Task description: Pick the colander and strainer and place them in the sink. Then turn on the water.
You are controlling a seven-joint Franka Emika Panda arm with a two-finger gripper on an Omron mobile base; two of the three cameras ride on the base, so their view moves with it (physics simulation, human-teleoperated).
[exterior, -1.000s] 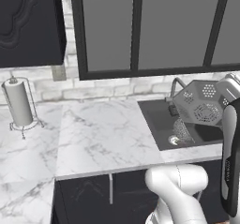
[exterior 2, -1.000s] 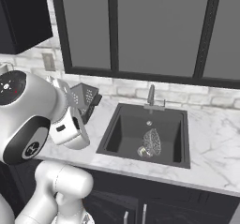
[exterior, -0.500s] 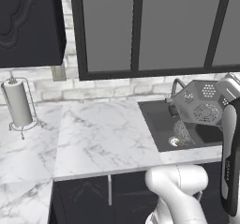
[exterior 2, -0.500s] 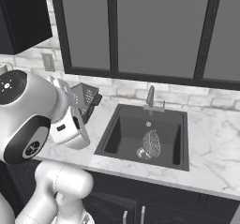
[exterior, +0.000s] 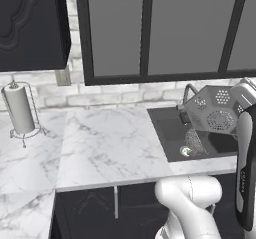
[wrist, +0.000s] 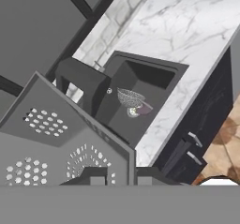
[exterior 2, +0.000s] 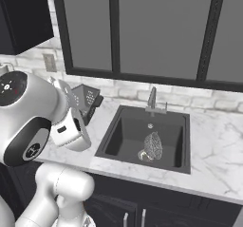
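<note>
Colander [exterior: 214,110] first: I have it clamped in the pincer [wrist: 120,174], whose tips are closed tight on its rim at the bottom centre of the hand view. It hangs in the air at the right of the left base view, tipped so its open mouth faces up and sideways, in line with the back part of the sink [exterior: 167,133]. In the right base view it sits at centre left [exterior 2: 86,98], tucked behind my wrist, over the desk [exterior 2: 223,150] just beside the basin's left wall. I judge I'm carrying it high and tilted so that it clears the desk edge and the faucet [exterior 2: 153,99] before going down.

The colander is a grey faceted bowl, flat polygonal panels meeting at crisp edges, each with a round cluster of small holes. In the hand view its panels fill the lower left [wrist: 56,143], two hole clusters plain on the near faces. No long handle that I can see.

Beyond it, the strainer [exterior 2: 153,146] already lies in the basin, a speckled light mesh bowl by the round drain, at the middle of the hand view [wrist: 131,99]. I cannot make out its handle clearly. No blue stream falls from the spout, so I take the water as not yet on.

At the far left of the left base view a paper-towel roll [exterior: 20,110] stands on its wire holder, well apart from the work.
</note>
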